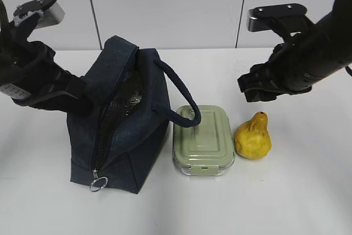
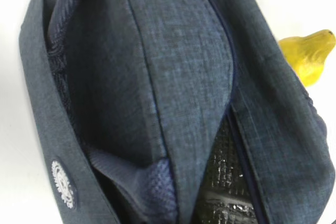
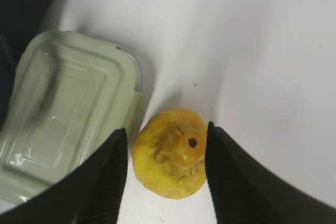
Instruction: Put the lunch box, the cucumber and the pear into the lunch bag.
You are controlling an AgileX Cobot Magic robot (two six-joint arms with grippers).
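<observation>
The navy lunch bag (image 1: 118, 130) stands left of centre with its zipper open and dark lining showing. It fills the left wrist view (image 2: 157, 77). My left gripper (image 1: 78, 96) is pressed against the bag's left side at the opening, and its fingers are hidden by fabric. The sage-green lunch box (image 1: 203, 138) sits right of the bag, under the handle loop (image 1: 184, 108). The yellow pear (image 1: 253, 137) stands upright beside the box. My right gripper (image 3: 167, 129) hovers open above the pear (image 3: 170, 153), one finger on each side, not touching. No cucumber is in view.
The lunch box (image 3: 68, 114) lies close to the left finger (image 3: 113, 171) of my right gripper. The bag's metal ring pull (image 1: 98, 182) hangs at its front end. The white table (image 1: 286, 196) extends to the front and right.
</observation>
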